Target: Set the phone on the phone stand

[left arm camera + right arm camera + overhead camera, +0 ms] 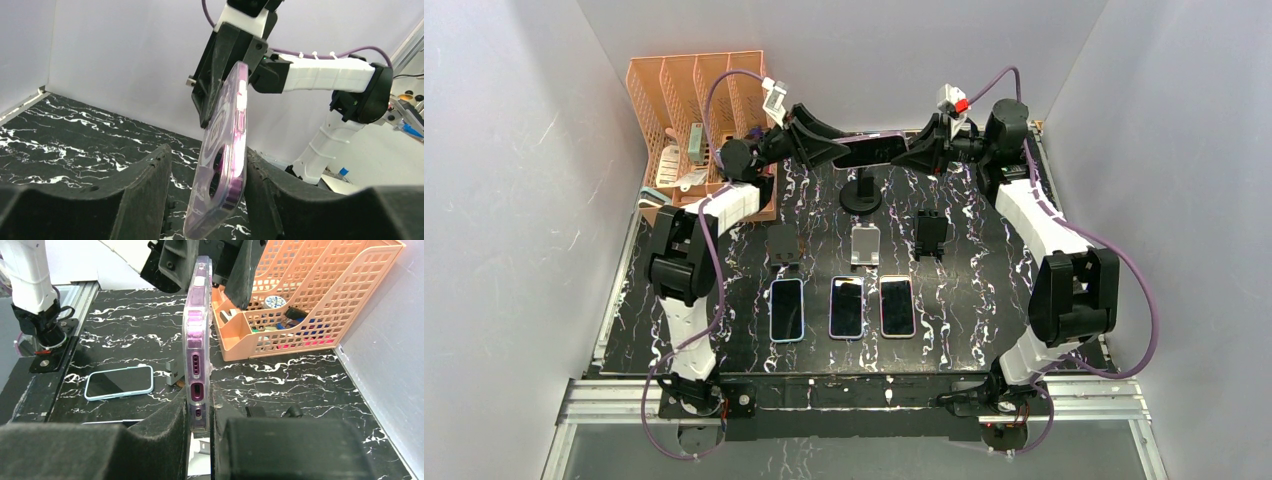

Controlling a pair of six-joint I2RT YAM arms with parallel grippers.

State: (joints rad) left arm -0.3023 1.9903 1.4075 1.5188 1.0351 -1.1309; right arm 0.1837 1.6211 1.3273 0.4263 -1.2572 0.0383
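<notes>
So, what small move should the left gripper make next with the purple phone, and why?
Probably close the left gripper fully on the purple phone. Its fingers straddle the phone's free end, but a gap shows on one side, so it does not grip yet. The right gripper is shut on the other end, holding the phone in the air near the round-base stand.

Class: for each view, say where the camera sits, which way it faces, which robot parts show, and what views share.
Top external: above and behind the bases, looking down at the table; left tool and right tool flank the purple phone.
Left wrist: on the left arm, facing the right tool; own fingers below.
Right wrist: faces the left tool and orange organizer; own fingers below.
Shared: the purple phone.
</notes>
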